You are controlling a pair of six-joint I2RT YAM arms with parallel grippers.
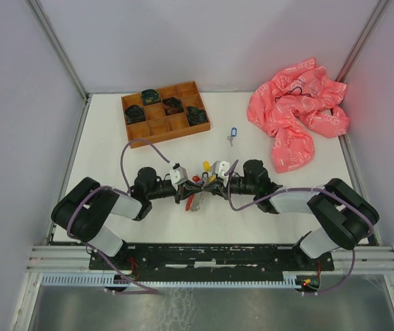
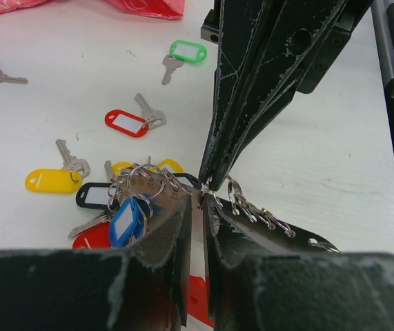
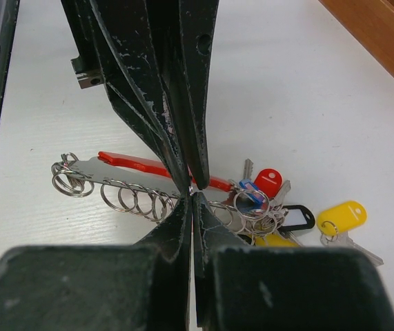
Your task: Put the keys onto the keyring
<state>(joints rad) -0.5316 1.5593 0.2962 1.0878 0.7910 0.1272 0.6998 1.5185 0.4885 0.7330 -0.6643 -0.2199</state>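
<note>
At mid-table, your left gripper [image 2: 198, 198] and right gripper [image 3: 192, 200], tips meeting, both pinch the thin silvery metal keyring [image 3: 132, 200] among small colour-tagged keys [image 2: 145, 111].

No text, brand, number or sign can be read in any view. White print is seen on the crumpled pink sheet [image 1: 297, 110], but it is too small and too folded to be made out. White label windows are seen on the red tag [image 2: 125, 123], green tag [image 2: 188, 51], black tag [image 2: 96, 196] and blue tag [image 2: 126, 221]. No writing can be made out on any of them.
</note>
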